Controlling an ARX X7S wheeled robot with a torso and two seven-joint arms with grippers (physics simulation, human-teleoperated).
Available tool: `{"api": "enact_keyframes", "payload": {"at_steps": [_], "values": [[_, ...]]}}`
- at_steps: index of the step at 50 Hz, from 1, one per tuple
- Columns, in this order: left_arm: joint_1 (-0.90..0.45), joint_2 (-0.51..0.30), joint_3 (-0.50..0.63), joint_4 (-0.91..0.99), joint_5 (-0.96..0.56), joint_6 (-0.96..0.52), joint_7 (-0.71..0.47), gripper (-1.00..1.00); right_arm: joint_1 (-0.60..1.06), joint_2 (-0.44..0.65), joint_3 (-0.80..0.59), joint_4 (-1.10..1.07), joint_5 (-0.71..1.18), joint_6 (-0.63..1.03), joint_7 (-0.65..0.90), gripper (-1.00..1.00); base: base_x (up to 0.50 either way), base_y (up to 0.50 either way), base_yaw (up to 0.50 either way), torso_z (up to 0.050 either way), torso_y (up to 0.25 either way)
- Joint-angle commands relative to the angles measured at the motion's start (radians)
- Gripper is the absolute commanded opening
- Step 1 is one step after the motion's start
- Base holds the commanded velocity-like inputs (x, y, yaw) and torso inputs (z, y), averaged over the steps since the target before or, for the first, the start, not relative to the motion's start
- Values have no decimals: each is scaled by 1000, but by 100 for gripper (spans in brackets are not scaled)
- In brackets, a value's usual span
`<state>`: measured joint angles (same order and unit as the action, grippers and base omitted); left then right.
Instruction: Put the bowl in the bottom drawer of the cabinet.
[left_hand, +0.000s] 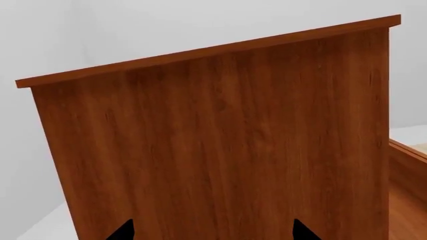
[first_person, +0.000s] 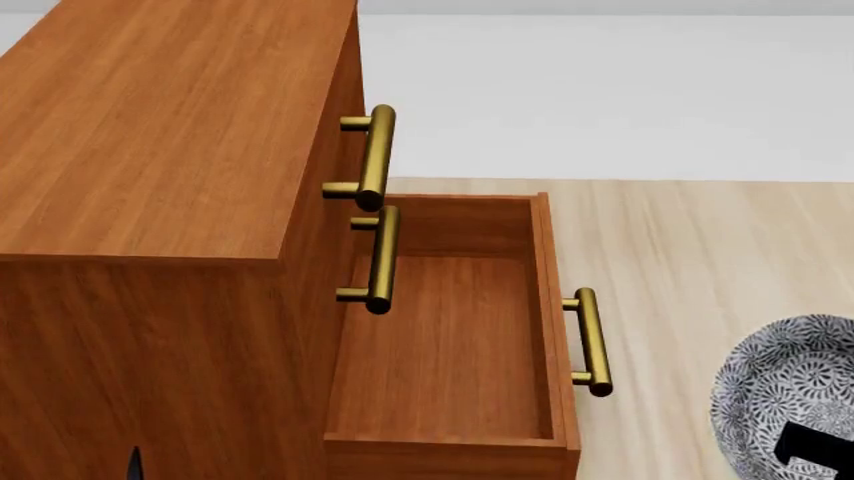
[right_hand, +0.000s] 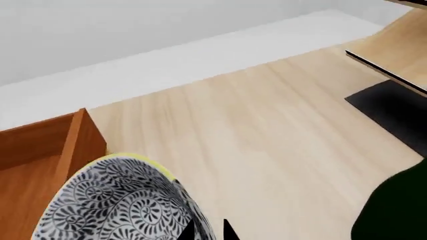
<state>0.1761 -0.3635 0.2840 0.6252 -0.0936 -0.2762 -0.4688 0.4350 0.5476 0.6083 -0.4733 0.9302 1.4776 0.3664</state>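
Here, right jaws clamped on the bowl (right_hand: 117, 200) rim, beside open bottom drawer (first_person: 447, 350); left jaws' state unclear

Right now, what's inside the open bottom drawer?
The bottom drawer shows only its bare wooden floor and walls. The strip tucked under the cabinet is hidden. The bowl is outside, in the right pincer.

cabinet: reddish-brown wood-grain box (first_person: 147, 130)
handles: brass bars (first_person: 378, 155)
bowl: white ceramic, blue-grey floral, yellowish rim (first_person: 787, 385)
floor: pale wood planks (first_person: 694, 250)

Bowl (first_person: 790, 392) right of the cabinet's (first_person: 160, 150) open bottom drawer (first_person: 441, 350).
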Motion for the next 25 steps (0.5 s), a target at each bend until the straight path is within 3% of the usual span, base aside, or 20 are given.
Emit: {"api": "enact_keyframes", "payload": {"at_steps": [1,25], "values": [[-3,-2,2,1,-2,-3,-4,100,201,-18,12,32,86,80,131,-100,0,0,0,0,0],[2,-7,0,4,-9,3,-13,100,476,-131,-209,341,122,6,216,-100,0,0,0,0,0]]}}
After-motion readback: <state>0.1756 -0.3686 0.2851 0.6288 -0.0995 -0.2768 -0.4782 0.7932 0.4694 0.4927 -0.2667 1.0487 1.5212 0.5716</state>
